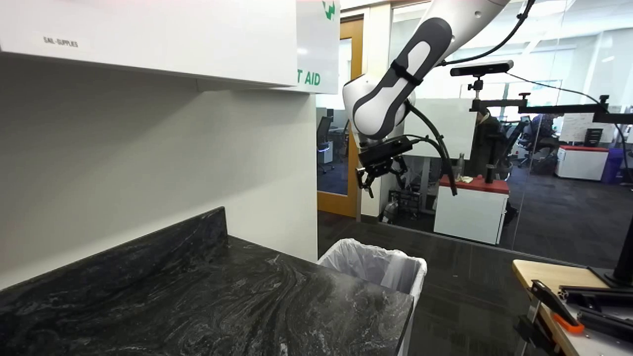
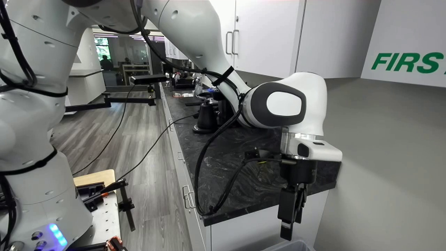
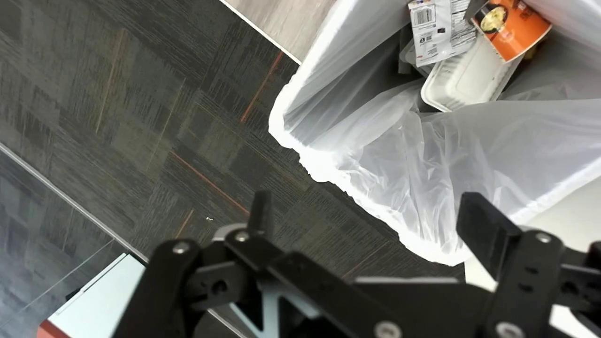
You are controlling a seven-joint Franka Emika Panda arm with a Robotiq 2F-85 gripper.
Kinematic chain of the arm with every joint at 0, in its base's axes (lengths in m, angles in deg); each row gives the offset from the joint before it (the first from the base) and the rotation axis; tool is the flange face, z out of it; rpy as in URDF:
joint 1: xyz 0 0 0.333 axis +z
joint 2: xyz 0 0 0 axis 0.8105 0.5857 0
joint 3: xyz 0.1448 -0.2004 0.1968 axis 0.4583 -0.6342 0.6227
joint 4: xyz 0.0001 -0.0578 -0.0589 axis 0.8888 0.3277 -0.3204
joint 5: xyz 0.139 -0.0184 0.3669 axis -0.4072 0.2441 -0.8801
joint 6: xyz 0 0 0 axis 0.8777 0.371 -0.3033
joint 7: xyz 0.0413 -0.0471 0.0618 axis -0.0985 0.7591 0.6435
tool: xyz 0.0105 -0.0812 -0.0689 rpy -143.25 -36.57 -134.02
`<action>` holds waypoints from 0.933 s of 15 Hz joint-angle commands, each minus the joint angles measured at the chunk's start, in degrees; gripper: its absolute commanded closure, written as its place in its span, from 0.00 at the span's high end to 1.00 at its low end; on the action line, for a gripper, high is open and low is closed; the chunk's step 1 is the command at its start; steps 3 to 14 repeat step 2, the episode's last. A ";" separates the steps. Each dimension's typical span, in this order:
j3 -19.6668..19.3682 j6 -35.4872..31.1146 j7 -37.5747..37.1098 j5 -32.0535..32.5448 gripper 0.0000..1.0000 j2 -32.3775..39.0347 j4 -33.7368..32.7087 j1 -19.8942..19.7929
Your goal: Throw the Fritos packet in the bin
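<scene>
While the claw (image 3: 368, 213) hangs above rim height, jaws well apart, the bin (image 1: 418, 284) stands open-side up beside the black, swirl-patterned table (image 1: 257, 306). Contents per wrist view: pale printed wrapper (image 3: 436, 40), barcode face showing; orange cup-like container (image 3: 519, 33) with a food picture; white tray (image 3: 465, 80) with ridged sides, overlapped by both. Liner (image 3: 404, 164) is translucent whitish plastic, crinkled, folded over the rim. Tray's long axis slants lower left to upper right; wrapper runs out of view, can't call its axis. Fritos packet: can't tell if it's one of these pieces, so location and direction unconfirmed
</scene>
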 commanded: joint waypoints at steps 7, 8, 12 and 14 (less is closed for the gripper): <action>0.05 0.25 -0.07 -0.07 1.00 0.17 -0.32 0.18; 0.05 0.25 -0.07 -0.07 1.00 0.17 -0.32 0.18; 0.05 0.25 -0.07 -0.07 1.00 0.17 -0.32 0.18; 0.05 0.25 -0.07 -0.07 1.00 0.17 -0.32 0.18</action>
